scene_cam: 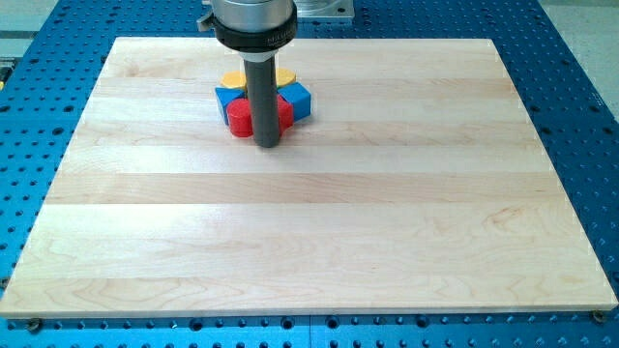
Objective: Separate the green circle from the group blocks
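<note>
we have no pincer, so no grasp to tell; my tip (267,144) rests at the cluster's bottom edge, against the red blocks (240,119). blue blocks (299,98) and yellow ones (232,78) stay bunched. the green circle is hidden, so separation looks undone.

A pale wooden board (319,232) with a smooth, matt finish and faint grain bands lies on a blue metal table (580,116) patterned with rows of small holes. Near the board's top edge, the yellow blocks (232,78), the blue blocks (300,99) and the red blocks (240,120) look like smooth, matt painted pieces. The rod ending in my tip (268,145) is dark, matt grey; its collar above is glossy black with a silvery metal top.
</note>
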Controlling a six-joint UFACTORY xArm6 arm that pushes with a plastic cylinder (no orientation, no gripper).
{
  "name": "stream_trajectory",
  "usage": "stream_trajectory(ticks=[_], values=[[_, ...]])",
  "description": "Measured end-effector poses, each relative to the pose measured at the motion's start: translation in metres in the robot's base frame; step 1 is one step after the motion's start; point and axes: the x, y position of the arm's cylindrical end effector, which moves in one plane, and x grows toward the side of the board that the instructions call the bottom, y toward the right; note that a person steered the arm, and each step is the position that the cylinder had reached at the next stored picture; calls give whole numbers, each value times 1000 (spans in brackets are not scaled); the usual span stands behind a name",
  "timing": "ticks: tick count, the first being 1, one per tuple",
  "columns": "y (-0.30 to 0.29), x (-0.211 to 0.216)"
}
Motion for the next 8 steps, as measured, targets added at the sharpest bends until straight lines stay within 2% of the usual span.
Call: stream_trajectory(ticks=[3, 4, 6, 7, 8], values=[[-32, 6], [-70, -35], [-149, -65], [-131, -87], [-68, -54]])
